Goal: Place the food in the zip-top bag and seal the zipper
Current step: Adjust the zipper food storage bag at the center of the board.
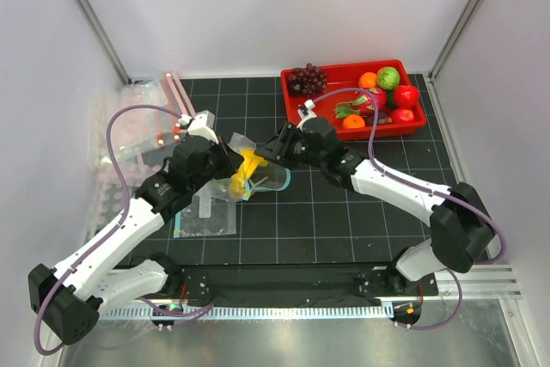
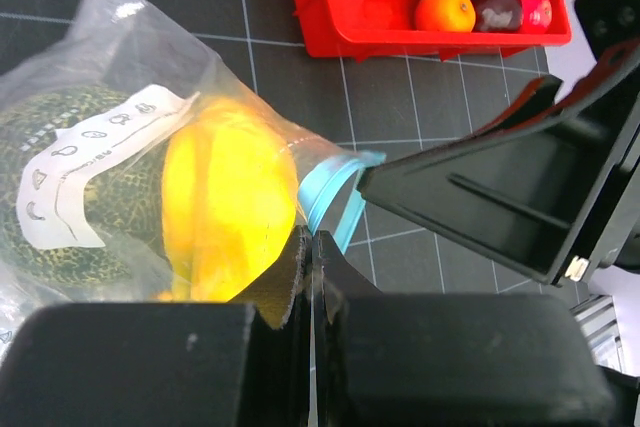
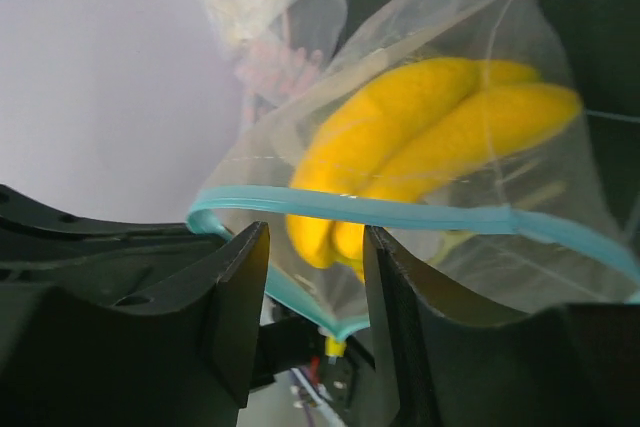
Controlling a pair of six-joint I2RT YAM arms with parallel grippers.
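The clear zip-top bag [image 1: 251, 171] is held up mid-table between both arms. The dull green melon [image 2: 90, 187] and the yellow banana [image 2: 230, 207] are inside it; the banana also shows in the right wrist view [image 3: 430, 127]. My left gripper [image 2: 315, 242] is shut on the bag's edge just below the teal zipper [image 2: 325, 187]. My right gripper [image 3: 315, 267] is open, its fingers straddling the gaping teal zipper [image 3: 420, 212] at the mouth. Red round fruits [image 1: 406, 96] lie in the red tray [image 1: 339, 70].
The tray at the back right also holds dark grapes [image 1: 307, 79], a pink dragon fruit [image 1: 365, 105], oranges [image 1: 353, 122] and a green fruit [image 1: 388, 77]. Clear bags with pink-red strips [image 1: 155, 118] pile at the left. Another flat clear bag [image 1: 206, 217] lies near the left arm.
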